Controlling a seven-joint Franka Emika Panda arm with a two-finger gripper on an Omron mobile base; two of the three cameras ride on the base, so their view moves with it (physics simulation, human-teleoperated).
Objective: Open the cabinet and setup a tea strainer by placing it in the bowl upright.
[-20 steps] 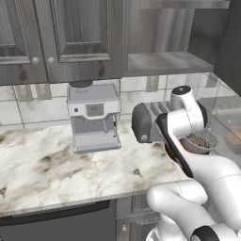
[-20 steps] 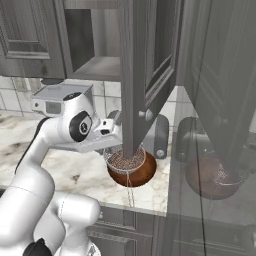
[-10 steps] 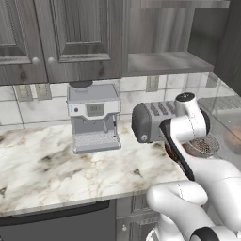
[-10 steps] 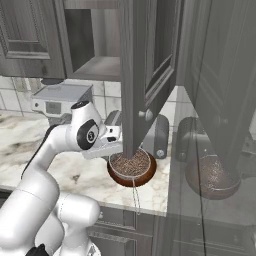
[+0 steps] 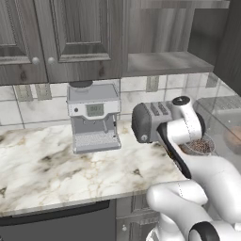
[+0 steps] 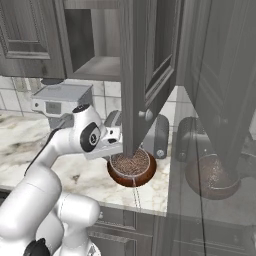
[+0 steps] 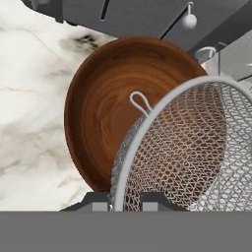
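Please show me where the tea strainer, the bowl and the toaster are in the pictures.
tea strainer [image 7: 182, 147], hand view, on its wire mesh.
bowl [image 7: 98, 113], hand view, on its bare wooden inside, left of the strainer.
toaster [image 5: 148, 121], left base view, on its grey side.

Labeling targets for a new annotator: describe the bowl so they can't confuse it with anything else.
Find the marble counter and the open cabinet door above its right end. Under that door, in front of the grey toaster, sits the bowl: round, shallow, reddish-brown and wooden-looking, with the tea strainer over it.
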